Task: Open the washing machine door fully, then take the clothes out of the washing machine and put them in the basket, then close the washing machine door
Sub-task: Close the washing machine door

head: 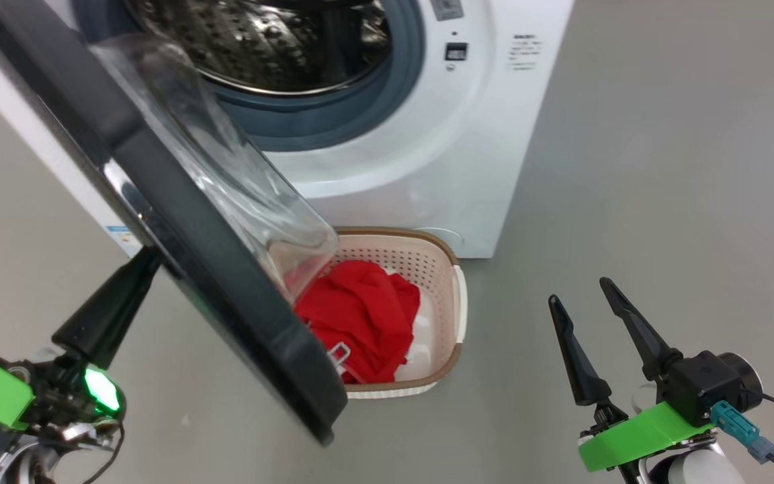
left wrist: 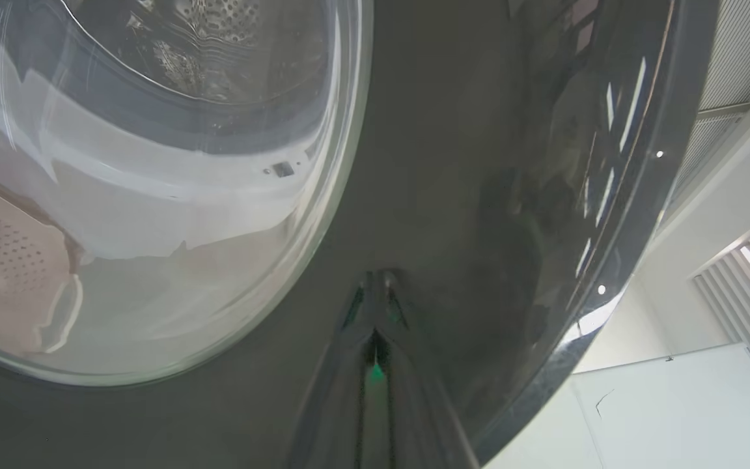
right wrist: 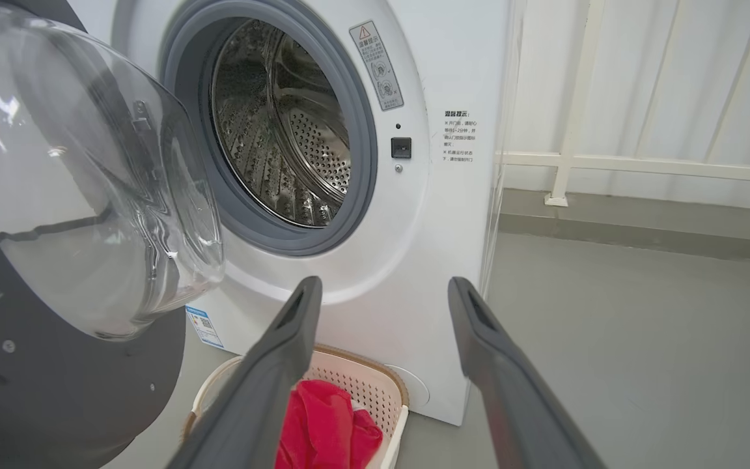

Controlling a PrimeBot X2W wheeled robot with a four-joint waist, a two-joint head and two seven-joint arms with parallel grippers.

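Left gripper [head: 146,261] is pinched shut and holds nothing. Its tips are set on the outer face of the door [head: 212,269], on the black band between the glass and the outer edge. It looks like contact, but I can't be sure. Right gripper [head: 580,292] hangs at my lower right, jaws wide apart, empty, well clear of everything. The door stands partway out, swung over the basket [head: 457,296], which sits on the floor [head: 662,202] right against the washer [head: 427,168] front. The clothes [head: 360,316] are in the basket, a red heap partly hidden behind the door's edge. The drum [head: 273,40] looks bare as far as I can see in. I judge unloading done and the step in hand is closing the door. Next I push with the left tips along the door's swing toward the opening, pressing on the rim and not the glass, until the latch catches. I keep the right arm out of the door's path.
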